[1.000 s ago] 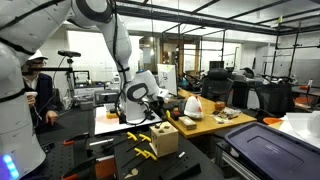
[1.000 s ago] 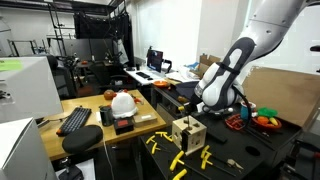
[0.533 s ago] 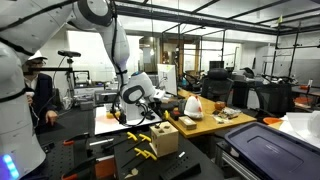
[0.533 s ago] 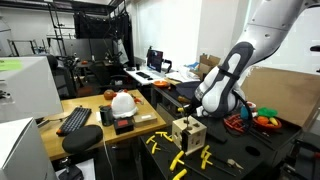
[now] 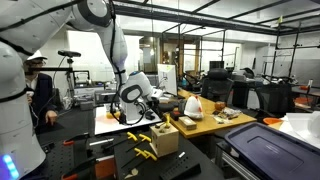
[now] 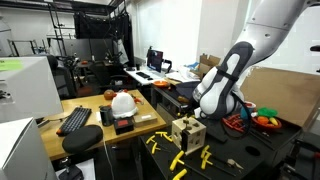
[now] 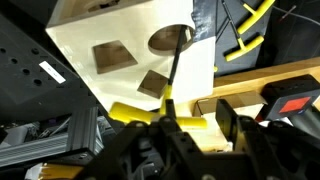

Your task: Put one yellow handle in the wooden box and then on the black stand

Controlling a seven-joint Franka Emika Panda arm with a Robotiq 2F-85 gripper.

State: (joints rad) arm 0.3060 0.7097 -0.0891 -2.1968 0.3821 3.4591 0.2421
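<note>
The gripper point(image 7: 165, 128) is opening around a yellow handle point(image 7: 150, 114), just above the wooden box point(image 7: 120, 45). In the wrist view the yellow crossbar lies sideways between the fingers. Its thin dark shaft point(image 7: 174, 68) runs straight away from the gripper, and its tip reaches down into the round hole point(image 7: 166, 40) in the box's top face. Two dark square cut-outs sit beside that hole; I cannot tell what else is inside the box. In both exterior views the box point(image 5: 165, 138) point(image 6: 188, 132) stands on a dark tabletop point(image 6: 250, 160), with spare yellow handles point(image 5: 145, 152) point(image 6: 180, 158) lying flat just beside it.
</note>
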